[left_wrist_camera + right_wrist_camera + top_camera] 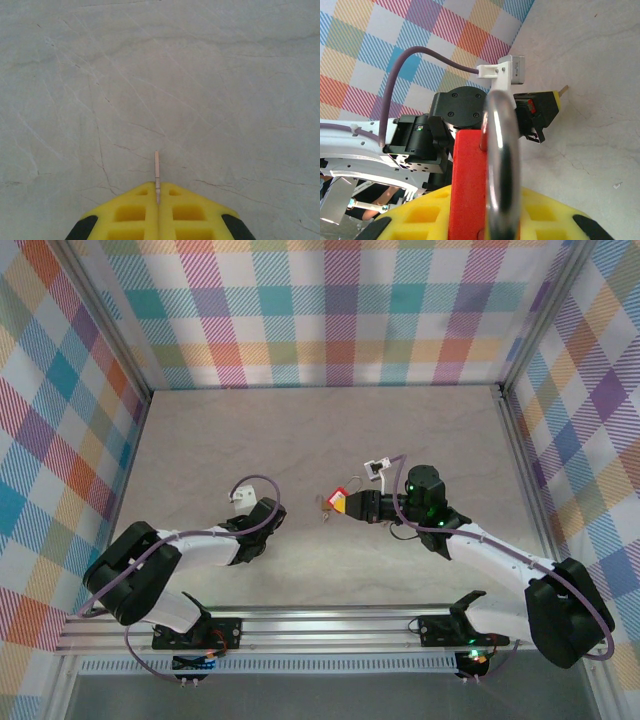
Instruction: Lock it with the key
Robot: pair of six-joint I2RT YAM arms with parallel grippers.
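- The key (157, 172) is pinched edge-on in the closed left gripper (158, 200), its blade pointing out over bare table (210, 75).
- The padlock (467, 185) sits mid-table, right of the key and apart from it, clamped in the right gripper (485, 217).
- The blade probably needs swinging right towards the padlock.

Left arm (203, 545), right arm (497, 553) bent inward (right wrist facing the left arm); left jaws pinched, right jaws gripping.

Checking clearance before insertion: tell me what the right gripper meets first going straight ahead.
Probably, beyond its padlock, the left arm's wrist, just behind the left gripper holding the key; depth is unclear.
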